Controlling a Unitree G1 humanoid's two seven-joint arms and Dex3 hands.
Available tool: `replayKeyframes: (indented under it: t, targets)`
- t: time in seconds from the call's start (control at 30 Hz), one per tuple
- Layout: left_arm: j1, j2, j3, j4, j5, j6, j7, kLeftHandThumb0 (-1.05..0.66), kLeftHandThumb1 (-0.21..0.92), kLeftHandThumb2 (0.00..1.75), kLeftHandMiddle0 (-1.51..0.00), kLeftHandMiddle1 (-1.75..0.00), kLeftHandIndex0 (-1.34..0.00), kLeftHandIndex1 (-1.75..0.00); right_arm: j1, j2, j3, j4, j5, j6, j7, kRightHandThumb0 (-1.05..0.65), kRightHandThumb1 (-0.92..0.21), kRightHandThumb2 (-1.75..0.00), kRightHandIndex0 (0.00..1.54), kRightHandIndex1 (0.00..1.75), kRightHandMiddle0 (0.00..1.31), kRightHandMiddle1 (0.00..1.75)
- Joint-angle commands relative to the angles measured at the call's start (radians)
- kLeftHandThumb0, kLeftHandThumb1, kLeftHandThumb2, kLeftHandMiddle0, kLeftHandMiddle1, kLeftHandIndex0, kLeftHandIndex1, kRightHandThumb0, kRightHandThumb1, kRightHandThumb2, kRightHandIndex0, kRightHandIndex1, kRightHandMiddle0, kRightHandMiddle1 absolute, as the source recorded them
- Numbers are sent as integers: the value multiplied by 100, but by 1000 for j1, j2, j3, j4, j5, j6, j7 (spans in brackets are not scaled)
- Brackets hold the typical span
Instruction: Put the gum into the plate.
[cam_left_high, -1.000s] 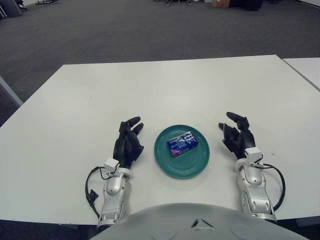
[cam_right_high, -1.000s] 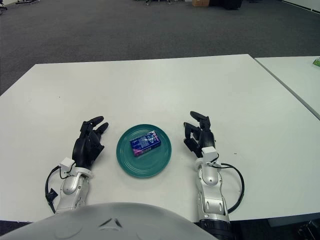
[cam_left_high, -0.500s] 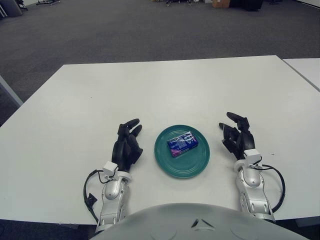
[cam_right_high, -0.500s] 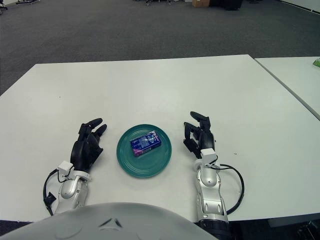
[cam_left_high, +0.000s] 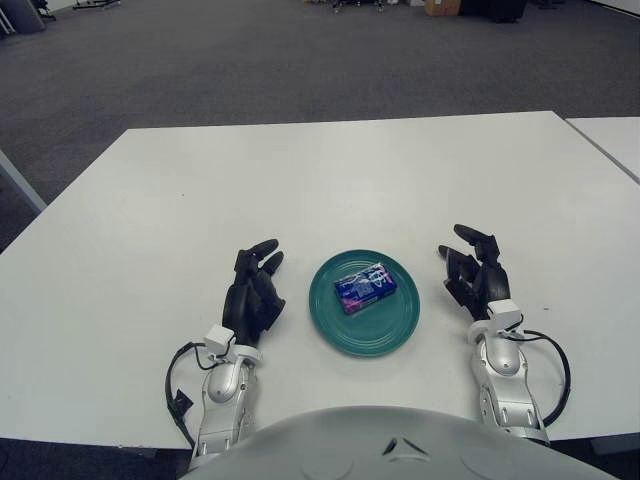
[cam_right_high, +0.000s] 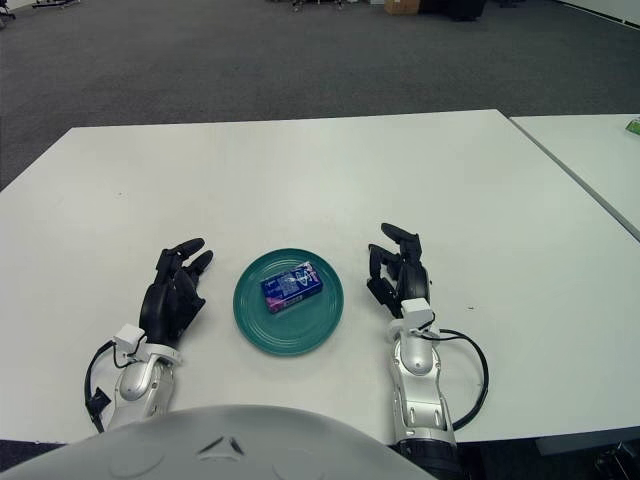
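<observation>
A blue pack of gum lies flat inside the teal plate near the table's front edge. My left hand shows just left of the plate, fingers relaxed and holding nothing. My right hand shows to the right of the plate, a short gap away, fingers loosely spread and empty. Neither hand touches the plate or the gum.
The white table stretches far behind the plate. A second white table adjoins at the right. Grey carpet floor lies beyond. Black cables loop by both wrists.
My left hand has drawn back slightly toward me and to the left. The right hand, gum and plate have stayed put.
</observation>
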Motion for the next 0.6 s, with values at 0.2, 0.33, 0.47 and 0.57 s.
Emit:
replayKeyframes:
  t: [0.2, 0.33, 0.47, 0.57]
  targets:
    - [28, 1, 0, 13, 2, 28, 11, -89, 92, 97, -23, -68, -2, -117, 50, 6, 10, 77, -1, 51, 2, -69, -92, -70, 41, 50, 0, 102]
    - [27, 2, -2, 11, 10, 30, 16, -90, 92, 97, -23, -67, -1, -116, 51, 5, 10, 77, 2, 49, 6, -68, -92, -70, 41, 50, 0, 102]
    - [29, 1, -4, 3, 16, 35, 20, -90, 92, 97, -22, -66, 0, -115, 53, 5, 11, 72, 3, 52, 7, -68, -92, -70, 41, 50, 0, 102]
    - [30, -1, -5, -2, 18, 38, 24, -90, 92, 97, -22, -65, 0, -114, 54, 5, 11, 71, 2, 54, 7, -68, -92, -70, 41, 50, 0, 101]
